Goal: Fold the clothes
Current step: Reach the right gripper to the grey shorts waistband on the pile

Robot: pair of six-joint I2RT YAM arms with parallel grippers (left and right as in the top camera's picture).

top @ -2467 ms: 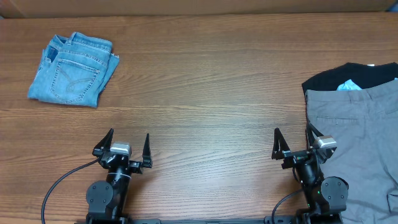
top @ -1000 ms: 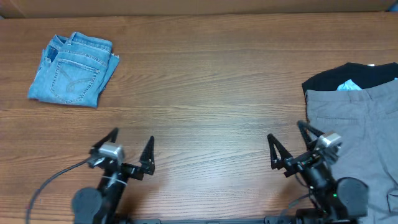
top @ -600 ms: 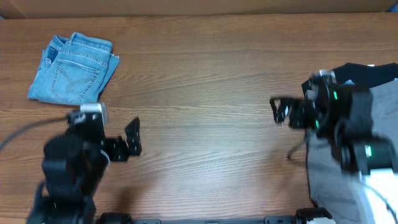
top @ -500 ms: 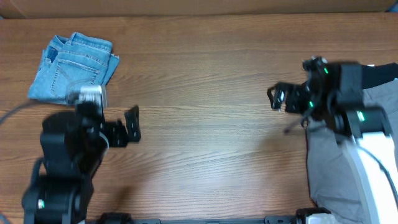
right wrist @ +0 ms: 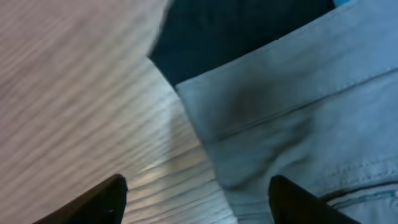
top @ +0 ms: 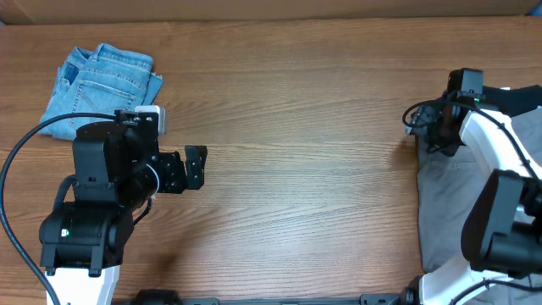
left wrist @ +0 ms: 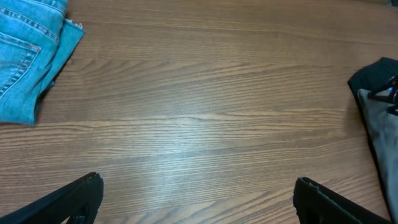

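Observation:
Grey shorts [top: 445,212] lie at the table's right edge on top of a black T-shirt [top: 517,95]. Folded light-blue denim [top: 102,91] lies at the far left. My right gripper [top: 420,127] is open and hovers over the waistband corner of the shorts [right wrist: 292,106], where the black T-shirt [right wrist: 236,31] shows beyond it; its fingers [right wrist: 199,199] hold nothing. My left gripper [top: 193,167] is open and empty above bare wood [left wrist: 199,199], right of the denim [left wrist: 25,56]. The shorts [left wrist: 382,130] and the T-shirt [left wrist: 376,71] also show in the left wrist view.
A wooden table [top: 288,102] spans the view. A light-blue scrap [top: 506,88] peeks from the black T-shirt. The right arm's white links [top: 500,152] cover part of the shorts. A black cable [top: 17,161] loops at the left arm.
Both arms have left their rest pose at the front edge. The left gripper rose and moved slightly back. The right gripper moved back and right to the shorts' far left corner.

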